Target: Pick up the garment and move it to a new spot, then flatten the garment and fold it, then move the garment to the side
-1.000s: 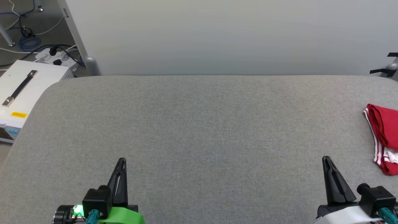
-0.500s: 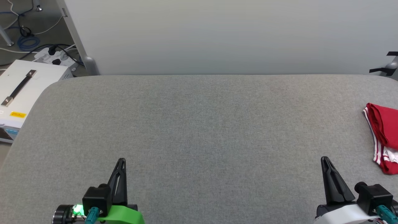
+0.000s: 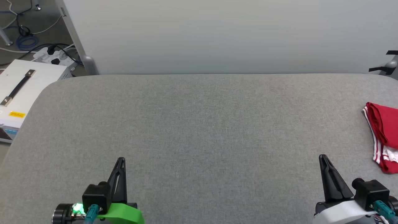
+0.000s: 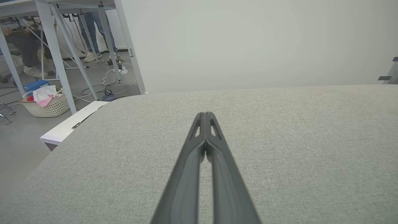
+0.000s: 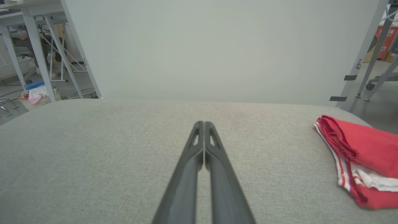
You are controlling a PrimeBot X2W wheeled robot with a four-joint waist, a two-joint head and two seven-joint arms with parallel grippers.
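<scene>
Garment (image 3: 384, 130) lying folded at right edge of grey table (image 3: 199, 118). Left gripper (image 3: 121, 159) hovering by near edge, fingers pressed together, gripping nothing. Right gripper (image 3: 321, 156) likewise closed, empty, sitting near garment, not touching.

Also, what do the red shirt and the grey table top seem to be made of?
The red shirt: soft knit cloth, probably jersey, matte; it lies in loose folds, with red-and-white striped trim at the edge. The grey table top: seemingly covered in woven fabric, matte; a fine speckled weave shows and no shine. What lies under the cover cannot be told.
</scene>
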